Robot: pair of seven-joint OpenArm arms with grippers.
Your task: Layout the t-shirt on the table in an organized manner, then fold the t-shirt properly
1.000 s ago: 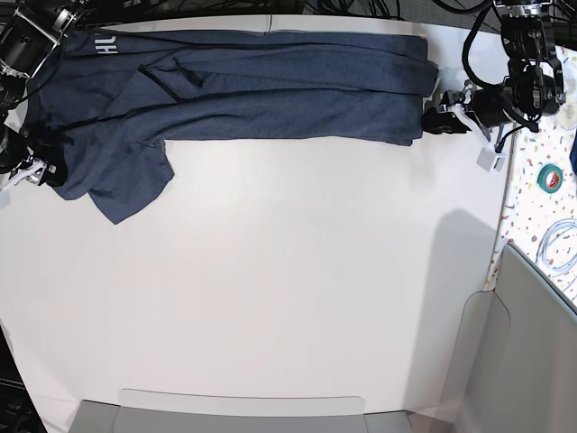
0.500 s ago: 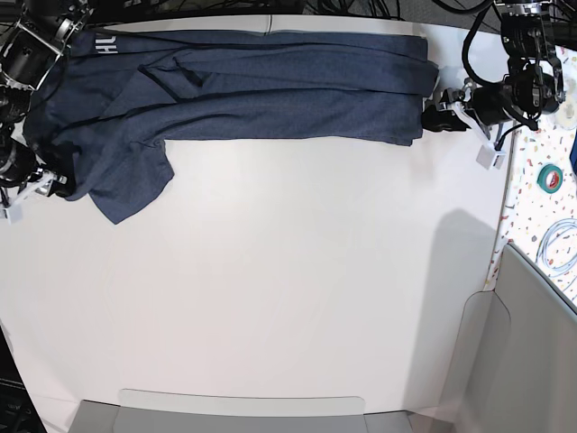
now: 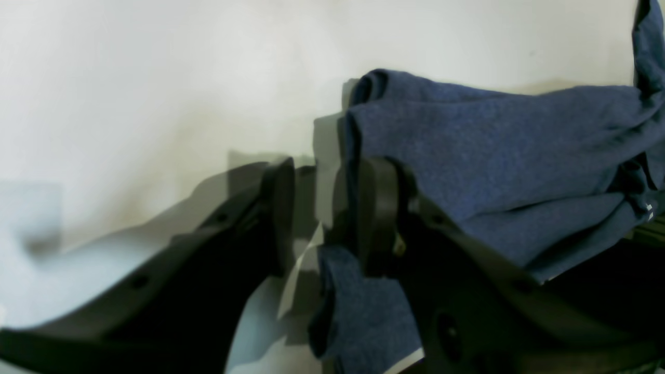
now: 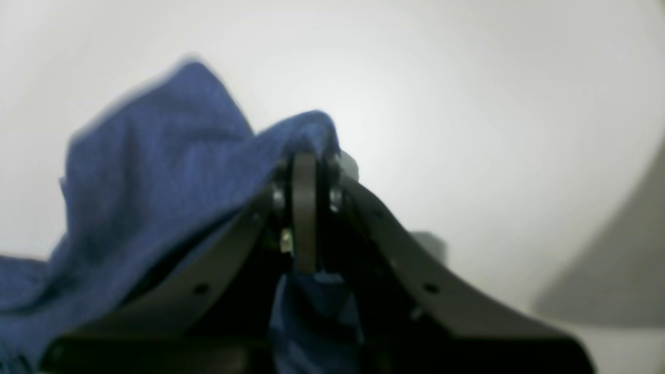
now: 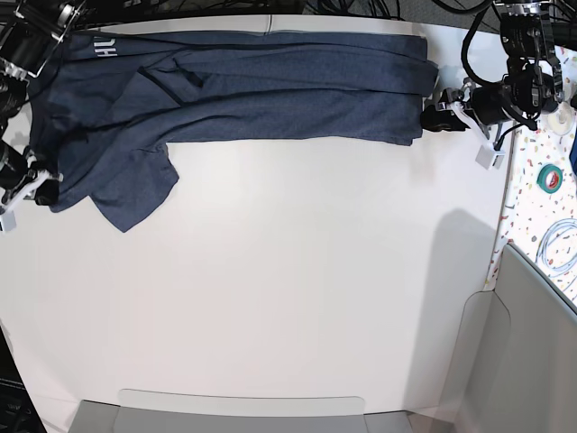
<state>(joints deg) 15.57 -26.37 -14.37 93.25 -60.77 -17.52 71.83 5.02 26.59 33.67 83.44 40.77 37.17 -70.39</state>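
The dark navy t-shirt [image 5: 270,90] lies in a long crumpled band across the far side of the white table [image 5: 288,298], with white lettering at its far left end. At the band's left end my right gripper [image 5: 41,189] is shut on the cloth; in the right wrist view blue cloth [image 4: 171,171] drapes over the closed right gripper [image 4: 306,166]. My left gripper [image 5: 431,117] stands at the shirt's right end. Its jaws are open [image 3: 324,208], the shirt's edge [image 3: 493,166] lies against one finger [image 3: 376,218], and a bit of cloth lies low between the fingers.
A speckled strip along the right holds a green tape roll [image 5: 550,178] and a coil of cable [image 5: 563,244]. A grey panel [image 5: 532,352] stands at the lower right, and a grey tray edge [image 5: 243,410] runs along the near side.
My right gripper has shut on the shirt's left edge and shifted slightly down and left, tugging the hanging sleeve flap with it. The left arm has stayed put.
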